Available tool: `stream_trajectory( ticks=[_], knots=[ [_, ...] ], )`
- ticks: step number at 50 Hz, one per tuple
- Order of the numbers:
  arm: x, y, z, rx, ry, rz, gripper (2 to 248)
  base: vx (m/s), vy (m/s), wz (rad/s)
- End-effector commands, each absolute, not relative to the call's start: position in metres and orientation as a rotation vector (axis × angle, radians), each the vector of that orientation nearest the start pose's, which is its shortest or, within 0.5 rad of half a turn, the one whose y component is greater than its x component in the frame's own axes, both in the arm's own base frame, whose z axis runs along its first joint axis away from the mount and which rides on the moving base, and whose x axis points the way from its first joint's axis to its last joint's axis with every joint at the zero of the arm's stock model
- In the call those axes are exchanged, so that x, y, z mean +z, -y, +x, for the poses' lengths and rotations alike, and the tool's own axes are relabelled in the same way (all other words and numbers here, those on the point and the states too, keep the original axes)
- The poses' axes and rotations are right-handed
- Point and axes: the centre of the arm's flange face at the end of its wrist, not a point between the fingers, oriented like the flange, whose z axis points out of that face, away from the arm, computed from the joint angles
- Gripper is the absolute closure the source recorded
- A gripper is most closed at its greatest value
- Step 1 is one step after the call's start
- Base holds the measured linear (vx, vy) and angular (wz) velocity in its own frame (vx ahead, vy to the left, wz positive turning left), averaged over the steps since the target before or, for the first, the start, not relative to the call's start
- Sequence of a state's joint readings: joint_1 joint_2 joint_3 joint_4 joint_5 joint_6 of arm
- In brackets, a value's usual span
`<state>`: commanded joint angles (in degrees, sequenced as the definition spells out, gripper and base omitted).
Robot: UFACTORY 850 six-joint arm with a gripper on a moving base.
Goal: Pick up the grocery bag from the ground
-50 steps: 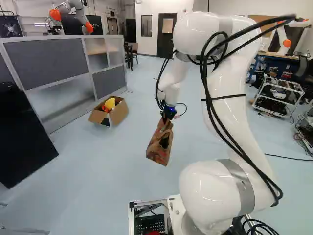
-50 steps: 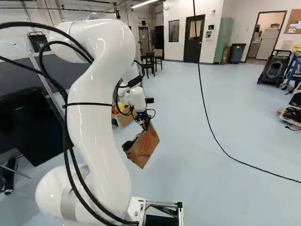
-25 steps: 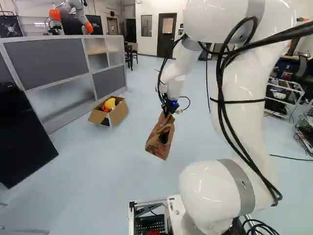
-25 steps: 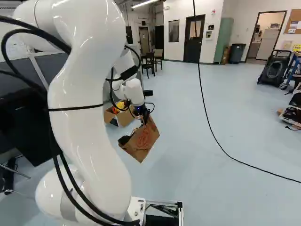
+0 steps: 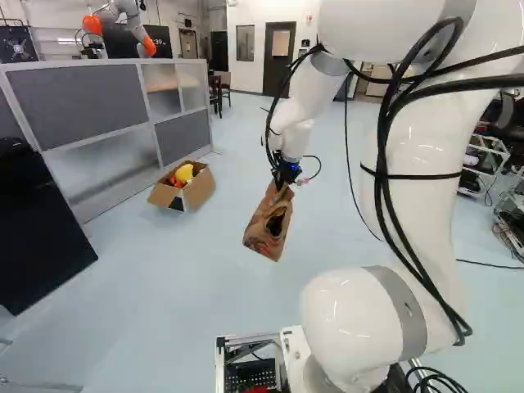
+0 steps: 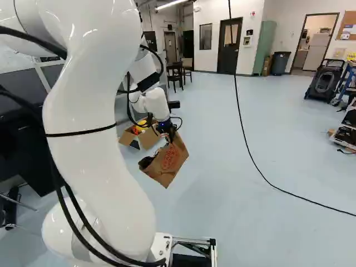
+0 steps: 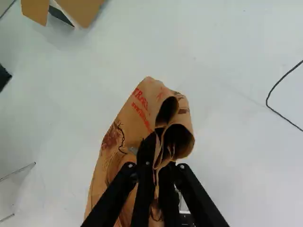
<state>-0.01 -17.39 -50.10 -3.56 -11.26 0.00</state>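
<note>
Between the fingers, the grocery bag hangs pinched and tilted.

White arm: top cut off in both base views | paper bag: insides lost in shadow (I'd love a peek) | gripper: fingertips partly lost among paper folds, tiny from back here | cardboard box: cropped in the wrist view, partly behind the arm in the right base view
</note>
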Motion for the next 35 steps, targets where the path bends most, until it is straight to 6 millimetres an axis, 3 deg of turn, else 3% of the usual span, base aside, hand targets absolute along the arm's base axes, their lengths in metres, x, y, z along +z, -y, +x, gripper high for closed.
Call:
stream_trajectory(
  ticks=[35],
  knots=[
    [0.377, 0.001, 0.490, -0.693, 0.085, -3.082, 228, 0.000, 0.000, 0.000]
  ],
)
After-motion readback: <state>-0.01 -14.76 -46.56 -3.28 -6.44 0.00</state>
